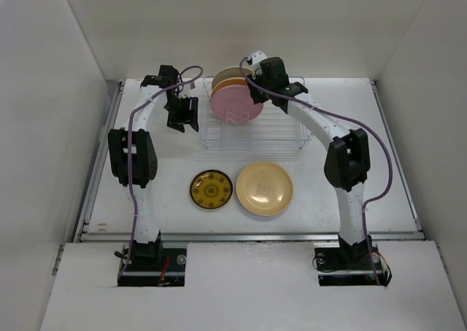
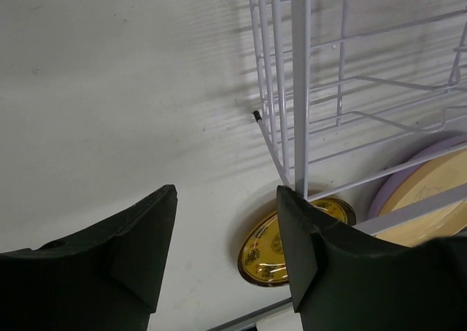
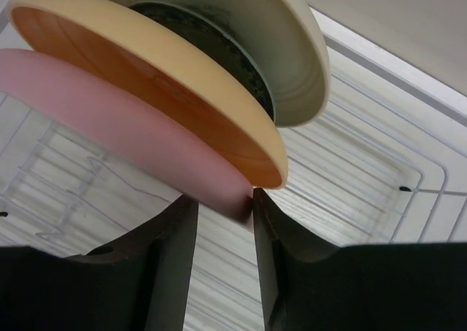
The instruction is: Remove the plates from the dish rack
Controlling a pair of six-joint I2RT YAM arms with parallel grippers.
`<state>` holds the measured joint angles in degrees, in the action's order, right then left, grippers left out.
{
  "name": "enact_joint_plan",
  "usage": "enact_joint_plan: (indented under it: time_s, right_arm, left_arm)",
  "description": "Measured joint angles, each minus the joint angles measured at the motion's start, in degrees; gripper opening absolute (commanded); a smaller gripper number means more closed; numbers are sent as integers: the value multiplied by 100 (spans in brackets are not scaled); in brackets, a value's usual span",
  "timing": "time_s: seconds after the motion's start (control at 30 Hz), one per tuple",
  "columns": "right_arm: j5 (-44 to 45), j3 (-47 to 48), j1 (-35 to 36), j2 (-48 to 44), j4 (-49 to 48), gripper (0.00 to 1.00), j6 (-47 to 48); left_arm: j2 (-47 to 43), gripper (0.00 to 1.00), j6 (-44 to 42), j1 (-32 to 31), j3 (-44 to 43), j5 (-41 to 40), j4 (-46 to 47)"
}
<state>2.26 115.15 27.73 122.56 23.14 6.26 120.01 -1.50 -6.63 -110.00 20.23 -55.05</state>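
Note:
The silver wire dish rack (image 1: 252, 135) stands at mid-table. In it stand upright a pink plate (image 1: 237, 102), a tan-yellow plate (image 1: 222, 85) and a cream plate (image 1: 228, 74) behind it. My right gripper (image 1: 257, 74) is at their top right edge. In the right wrist view its fingers (image 3: 225, 200) pinch the rim of the pink plate (image 3: 109, 112), with the tan-yellow plate (image 3: 146, 68) and cream plate (image 3: 284, 47) behind. My left gripper (image 1: 184, 118) is open and empty beside the rack's left end (image 2: 292, 90). A mustard patterned plate (image 1: 211, 189) and a tan-yellow plate (image 1: 264, 188) lie flat in front.
In the left wrist view a lavender rim (image 2: 398, 172) shows under the flat tan-yellow plate (image 2: 430, 192), next to the mustard plate (image 2: 266, 251). White walls enclose the table (image 1: 379, 127) on three sides.

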Motion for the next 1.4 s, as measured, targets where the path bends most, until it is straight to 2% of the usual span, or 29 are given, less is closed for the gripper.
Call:
enact_joint_plan:
  time_s: [0.03,0.13,0.17,0.27,0.3,0.43,0.67,0.77,0.83,1.07,1.4]
  right_arm:
    - [-17,0,2,52,-7,32,9]
    - [57,0,-9,129,-79,24,127]
    - [81,0,-17,146,-85,18,168]
    - [210,-2,-26,168,-87,13,330]
    - [210,-9,-28,168,-87,12,343]
    - [262,-46,-22,168,-146,0,367]
    - [334,-254,15,50,-323,0,387]
    - [466,-555,61,-173,-538,0,398]
    - [546,-656,72,-330,-691,0,398]
    - [780,-813,101,-929,-1093,0,264]
    - [981,-1027,192,-1493,-968,0,-31]
  left_arm:
    - [4,54,15,0,-9,13,0]
    - [7,53,39,0,-28,39,9]
    - [7,51,50,0,-28,48,15]
    - [7,46,57,0,-28,92,24]
    - [7,40,59,0,-26,105,37]
    - [26,25,127,0,66,260,175]
    - [387,26,286,-4,144,549,262]
    - [444,26,341,-4,175,588,264]
    - [444,21,378,-4,177,614,280]
    - [444,21,435,-4,184,627,317]
    - [442,29,428,-4,260,385,326]
